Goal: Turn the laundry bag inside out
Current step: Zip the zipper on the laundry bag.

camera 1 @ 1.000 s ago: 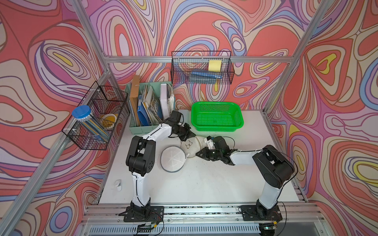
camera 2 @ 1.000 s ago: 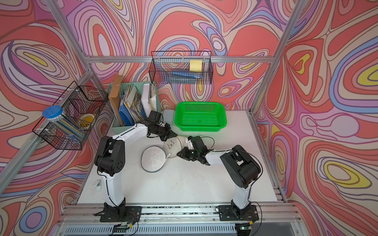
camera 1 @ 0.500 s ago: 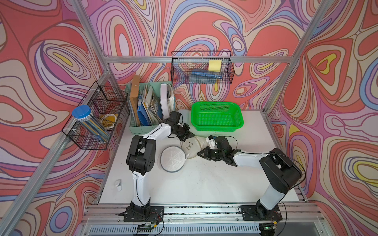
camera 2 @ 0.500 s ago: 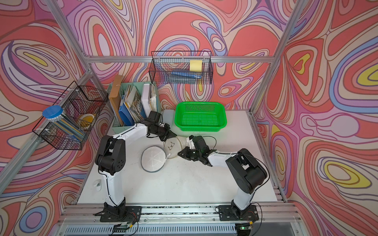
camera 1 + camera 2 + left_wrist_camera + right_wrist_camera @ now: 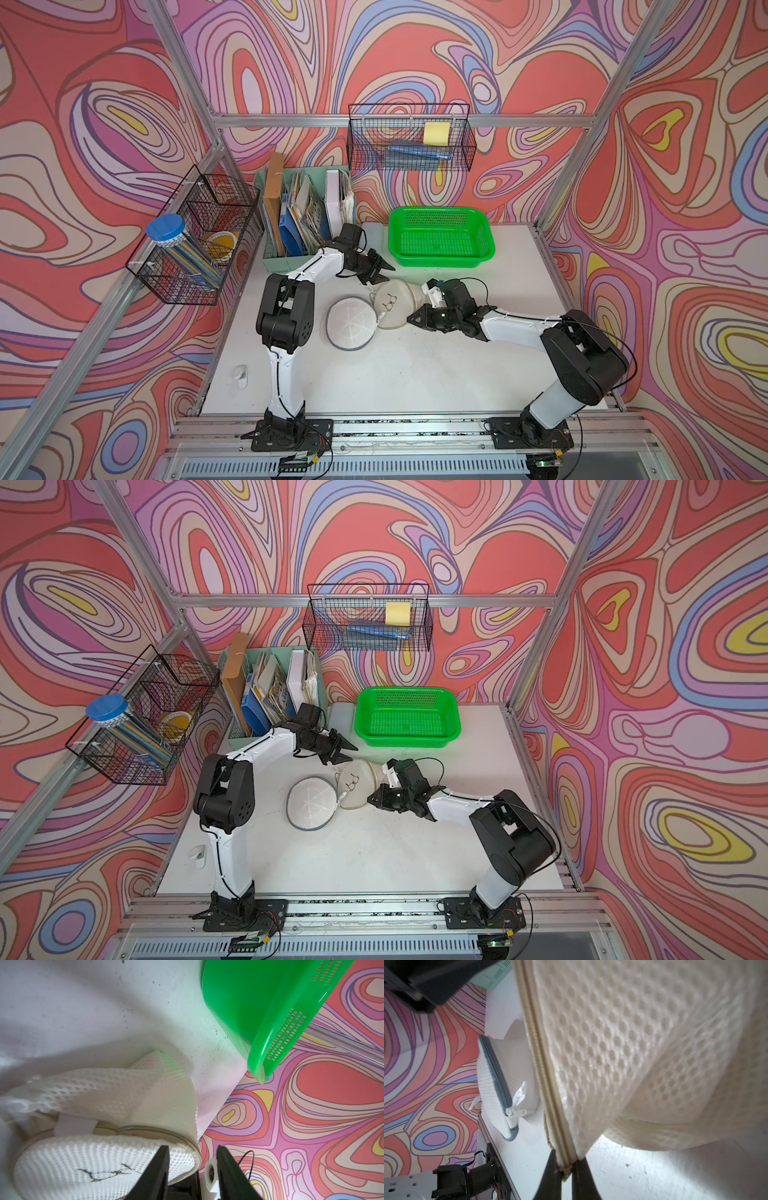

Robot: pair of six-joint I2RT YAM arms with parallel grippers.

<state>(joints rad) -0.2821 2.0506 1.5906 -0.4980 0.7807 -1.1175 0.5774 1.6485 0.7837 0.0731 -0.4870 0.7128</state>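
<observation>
Presently: cream mesh laundry bag [image 5: 392, 303], likely light, soft, floppy (zip rim [image 5: 546, 1076] seems the firmest hold); right hand [image 5: 566, 1159] pinches that rim, left hand [image 5: 192, 1148] parted, empty.

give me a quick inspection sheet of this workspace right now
surface: white table, dark specks near the green basket
job's things: cream laundry bag lying on the table, zip seam gripped
clutter: white mesh pouch with grey rim beside the bag; small white item near the table's left edge
grippers: left gripper open at the bag's far edge, contact unclear; right gripper shut on the zip seam
cables: black wire loops above the right wrist
surroundings: file organiser, wire baskets on the frame, patterned walls
</observation>
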